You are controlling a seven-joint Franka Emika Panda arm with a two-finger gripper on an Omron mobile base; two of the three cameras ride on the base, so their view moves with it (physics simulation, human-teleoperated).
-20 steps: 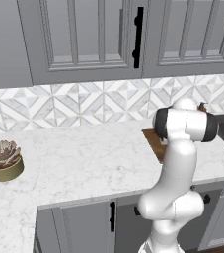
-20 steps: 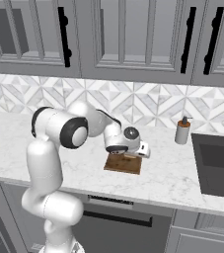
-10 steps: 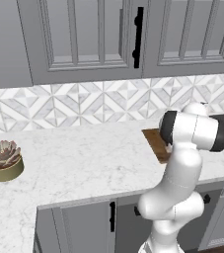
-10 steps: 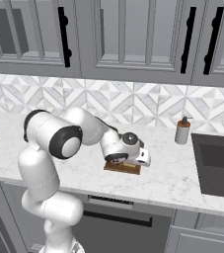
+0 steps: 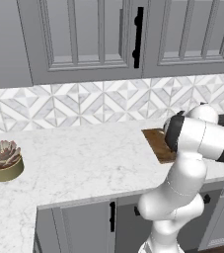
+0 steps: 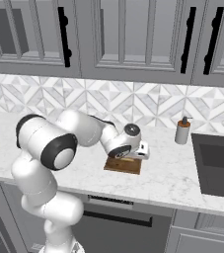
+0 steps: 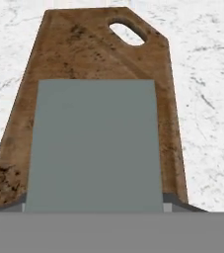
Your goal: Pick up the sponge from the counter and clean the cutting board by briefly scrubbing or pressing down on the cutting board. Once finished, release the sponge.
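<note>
In the hand view the grey-green sponge [image 7: 96,143] lies flat over the near half of the brown cutting board [image 7: 84,49], whose handle hole points away from me. The sponge covers my fingertips. From the right base view my gripper [image 6: 133,151] hangs low over the cutting board [image 6: 126,166] on the white counter [image 6: 172,173], shut on the sponge. The left base view shows the board's left end [image 5: 155,141] beside my arm's elbow, which hides the hand.
A soap bottle [image 6: 182,131] stands right of the board, with the dark sink [image 6: 217,163] beyond it. A potted succulent [image 5: 4,160] sits at the counter's far left. Wall cabinets hang above the tiled backsplash.
The hand has sunk a little toward the board with the sponge. The elbow has swung forward, toward the counter's front edge.
</note>
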